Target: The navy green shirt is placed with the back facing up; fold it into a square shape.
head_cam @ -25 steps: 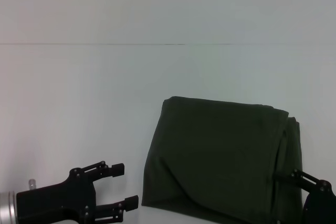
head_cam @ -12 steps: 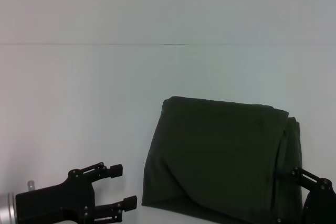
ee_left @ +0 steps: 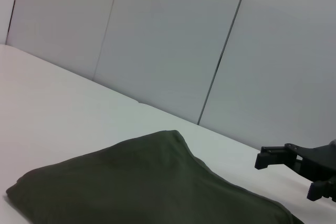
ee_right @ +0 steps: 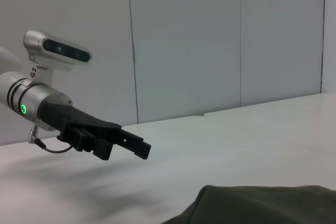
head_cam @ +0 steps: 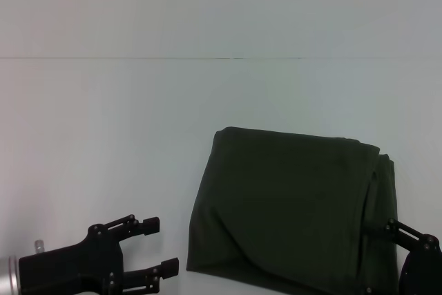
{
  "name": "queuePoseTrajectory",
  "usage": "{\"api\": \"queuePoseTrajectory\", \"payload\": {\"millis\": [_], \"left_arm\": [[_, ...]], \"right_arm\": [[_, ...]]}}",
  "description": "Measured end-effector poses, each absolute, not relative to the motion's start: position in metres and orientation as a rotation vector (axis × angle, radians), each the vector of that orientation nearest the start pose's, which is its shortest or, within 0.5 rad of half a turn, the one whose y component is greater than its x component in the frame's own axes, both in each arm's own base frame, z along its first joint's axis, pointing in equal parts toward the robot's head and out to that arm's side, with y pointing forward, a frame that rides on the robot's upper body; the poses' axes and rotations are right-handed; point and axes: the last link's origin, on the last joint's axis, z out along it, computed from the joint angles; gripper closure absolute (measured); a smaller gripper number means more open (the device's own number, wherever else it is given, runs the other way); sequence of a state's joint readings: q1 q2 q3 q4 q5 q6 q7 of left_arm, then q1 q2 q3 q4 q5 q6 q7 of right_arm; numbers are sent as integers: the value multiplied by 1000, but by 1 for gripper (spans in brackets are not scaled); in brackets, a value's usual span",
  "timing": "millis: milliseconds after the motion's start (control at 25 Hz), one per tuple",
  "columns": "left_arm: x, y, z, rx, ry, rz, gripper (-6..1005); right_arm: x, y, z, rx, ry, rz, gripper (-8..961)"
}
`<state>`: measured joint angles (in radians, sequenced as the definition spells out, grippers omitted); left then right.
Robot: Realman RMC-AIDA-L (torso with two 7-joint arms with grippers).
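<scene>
The navy green shirt (head_cam: 290, 205) lies folded into a rough rectangle on the white table (head_cam: 103, 136), plain dark fabric up, right of centre. It also shows in the left wrist view (ee_left: 136, 182) and in the right wrist view (ee_right: 262, 205). My left gripper (head_cam: 160, 245) hovers open at the near left, a short gap away from the shirt's left edge, holding nothing. My right gripper (head_cam: 378, 259) is open at the shirt's near right corner, partly cut off by the picture's edge. Each wrist view shows the other arm's gripper: the right gripper (ee_left: 284, 179) and the left gripper (ee_right: 139, 149).
The white table stretches wide to the left and back, with a thin seam line (head_cam: 138, 58) across it. Pale wall panels (ee_right: 184, 40) stand behind the table.
The left gripper has stayed where it was. The right gripper has stayed still too. The shirt has not moved.
</scene>
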<state>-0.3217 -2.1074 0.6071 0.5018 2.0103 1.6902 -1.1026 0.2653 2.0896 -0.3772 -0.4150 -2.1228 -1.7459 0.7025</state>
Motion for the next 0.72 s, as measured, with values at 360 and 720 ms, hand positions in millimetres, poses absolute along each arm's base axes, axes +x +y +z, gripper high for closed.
{"api": "queuePoseTrajectory", "payload": {"millis": [360, 720], "left_arm": [[-312, 236, -27, -2673, -690, -876, 158], [-313, 236, -26, -2664, -694, -881, 158]], "right_arm": [[331, 209, -18, -2561, 339, 853, 29], [331, 210, -17, -2552, 340, 855, 29]]}}
